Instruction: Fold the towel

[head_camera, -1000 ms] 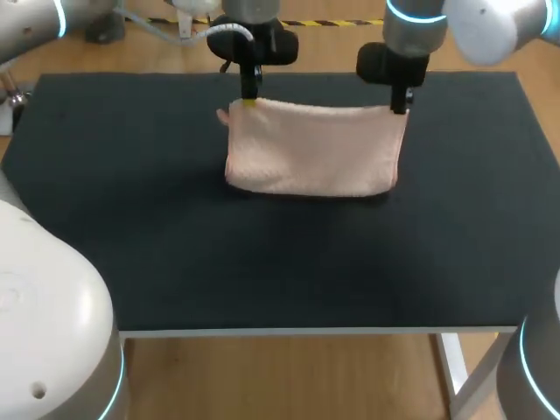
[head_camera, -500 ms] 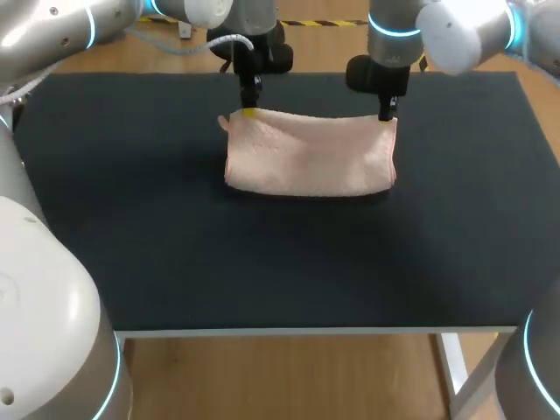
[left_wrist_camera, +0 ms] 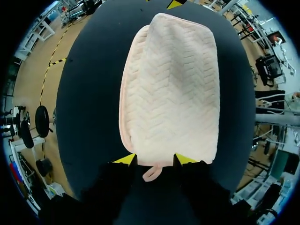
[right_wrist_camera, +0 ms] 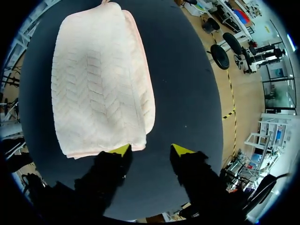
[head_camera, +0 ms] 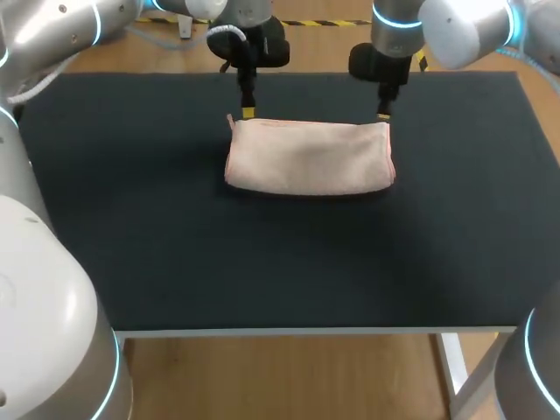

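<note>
1. Bench (head_camera: pixel 131 245): black top.
2. Towel (head_camera: pixel 308 157): pink, folded, lying flat on far half, approx mid-width; small loop sticks out at one far corner.
3. Left end effector (head_camera: pixel 248 112): at far left corner, fingers apart, loop btwn tips, nothing clamped.
4. Right end effector (head_camera: pixel 383 115): at far right corner, fingers apart, one tip just beside towel edge.

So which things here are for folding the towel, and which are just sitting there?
For the job:
- pink towel, lying folded
- left end effector, open, at one far corner of it
- right end effector, open, at the other far corner

Just there:
- black table, only underneath the towel
</note>
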`<state>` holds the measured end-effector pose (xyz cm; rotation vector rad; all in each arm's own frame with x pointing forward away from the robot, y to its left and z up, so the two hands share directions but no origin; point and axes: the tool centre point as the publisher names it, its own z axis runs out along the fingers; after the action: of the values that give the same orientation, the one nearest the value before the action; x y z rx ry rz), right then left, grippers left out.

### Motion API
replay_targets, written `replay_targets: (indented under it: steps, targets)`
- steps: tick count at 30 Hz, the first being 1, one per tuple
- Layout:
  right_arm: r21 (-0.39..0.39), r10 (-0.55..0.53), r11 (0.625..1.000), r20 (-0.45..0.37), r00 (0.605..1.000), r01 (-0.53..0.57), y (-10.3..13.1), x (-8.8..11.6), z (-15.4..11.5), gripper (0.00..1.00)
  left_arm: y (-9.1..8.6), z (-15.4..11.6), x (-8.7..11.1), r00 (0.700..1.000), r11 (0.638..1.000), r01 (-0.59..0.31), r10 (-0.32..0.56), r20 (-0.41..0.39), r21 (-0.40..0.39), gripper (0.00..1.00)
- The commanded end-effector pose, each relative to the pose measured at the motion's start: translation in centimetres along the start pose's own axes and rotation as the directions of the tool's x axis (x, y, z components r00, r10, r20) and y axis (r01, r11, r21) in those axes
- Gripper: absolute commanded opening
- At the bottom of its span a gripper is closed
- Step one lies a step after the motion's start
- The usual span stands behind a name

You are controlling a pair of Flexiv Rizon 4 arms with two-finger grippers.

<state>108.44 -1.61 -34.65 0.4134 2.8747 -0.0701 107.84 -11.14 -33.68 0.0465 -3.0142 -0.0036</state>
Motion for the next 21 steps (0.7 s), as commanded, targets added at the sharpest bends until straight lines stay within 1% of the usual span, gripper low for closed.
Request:
replay_targets:
  steps: [1,3,4,5,6,7,8,9,11,14,16,18,19,21]
  targets:
    - [-0.016,-0.009,1.0,0.044,0.999,0.01,-1.4,1.0,-2.6,1.0,1.1,-1.9,1.4,0.995,0.991,-0.084,0.077,0.07,0.101,1.0]
    - [-0.025,-0.013,1.0,0.054,0.998,0.015,-1.7,1.2,-3.5,1.0,1.2,-2.6,2.2,0.983,0.976,-0.163,0.148,0.108,0.145,1.0]
    - [-0.027,-0.014,1.0,0.057,0.998,0.016,-1.8,1.4,-3.8,1.0,1.3,-2.9,2.5,0.975,0.96,-0.209,0.189,0.12,0.187,1.0]
    - [-0.029,-0.016,0.999,0.06,0.998,0.018,-1.9,1.5,-4.0,1.0,1.4,-3.0,2.8,0.97,0.948,-0.237,0.218,0.108,0.211,1.0]
    - [-0.031,-0.017,0.999,0.063,0.998,0.019,-1.9,1.6,-4.1,1.0,1.5,-3.0,3.0,0.965,0.938,-0.258,0.239,0.108,0.231,1.0]
    - [-0.031,-0.019,0.999,0.066,0.998,0.021,-2.0,1.7,-4.3,1.0,1.7,-3.1,3.3,0.962,0.919,-0.272,0.25,0.113,0.285,1.0]
    - [-0.031,-0.02,0.999,0.067,0.998,0.023,-2.0,1.9,-4.3,1.0,2.1,-3.1,3.4,0.963,0.905,-0.269,0.25,0.098,0.329,1.0]
    - [-0.031,-0.021,0.999,0.067,0.998,0.024,-2.0,2.0,-4.4,1.0,2.4,-3.1,3.5,0.964,0.895,-0.266,0.247,0.099,0.357,1.0]
    - [-0.027,-0.028,0.999,0.063,0.998,0.03,-2.1,2.3,-4.2,1.0,3.0,-3.5,3.9,0.967,0.89,-0.255,0.224,0.123,0.378,1.0]
    - [-0.022,-0.034,0.999,0.047,0.998,0.035,-1.9,3.0,-3.8,1.0,4.0,-4.2,4.3,0.981,0.877,-0.194,0.164,0.105,0.439,1.0]
    - [-0.021,-0.037,0.999,0.04,0.999,0.038,-1.7,3.3,-3.7,1.0,4.9,-4.9,4.6,0.986,0.851,-0.162,0.117,0.12,0.499,1.0]
    - [-0.023,-0.039,0.999,0.035,0.999,0.04,-1.5,3.5,-3.6,1.0,5.5,-5.3,4.9,0.986,0.838,-0.145,0.076,0.151,0.527,1.0]
    - [-0.026,-0.039,0.999,0.03,0.999,0.04,-1.3,3.7,-3.5,1.0,5.8,-5.4,5.1,0.986,0.828,-0.136,0.062,0.153,0.544,1.0]
    - [-0.029,-0.04,0.999,0.027,0.999,0.04,-1.1,3.8,-3.6,1.0,6.0,-5.3,5.2,0.987,0.827,-0.133,0.058,0.153,0.546,1.0]
